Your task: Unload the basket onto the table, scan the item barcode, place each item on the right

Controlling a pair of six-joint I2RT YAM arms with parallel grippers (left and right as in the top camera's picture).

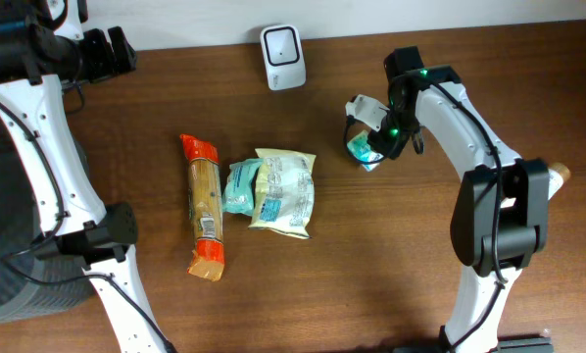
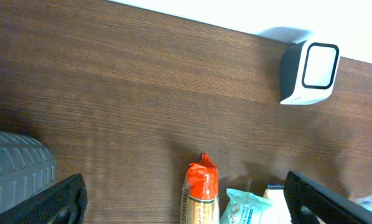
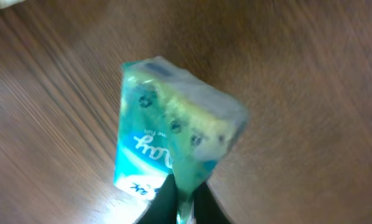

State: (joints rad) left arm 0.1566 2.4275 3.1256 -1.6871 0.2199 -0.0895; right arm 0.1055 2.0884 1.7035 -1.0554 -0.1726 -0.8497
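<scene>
right claw [image 3: 180,200] pinched shut on seam of teal packet [image 3: 173,124], dangling over bench [image 1: 371,284], apart from scanner [image 1: 282,56]. judged it light, soft, slippery film; seam best hold, body would squash.

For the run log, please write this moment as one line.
right jaws: shut on teal packet | left jaws: open, empty | scanner: apart from packet

Your teal packet [image 3: 167,124], white lettering on 1 face, sits tilted, pinched at 1 edge by the right gripper [image 3: 181,202]. Your white scanner [image 1: 282,56], dark-framed window showing, stands at its 11 o'clock, well apart.
</scene>
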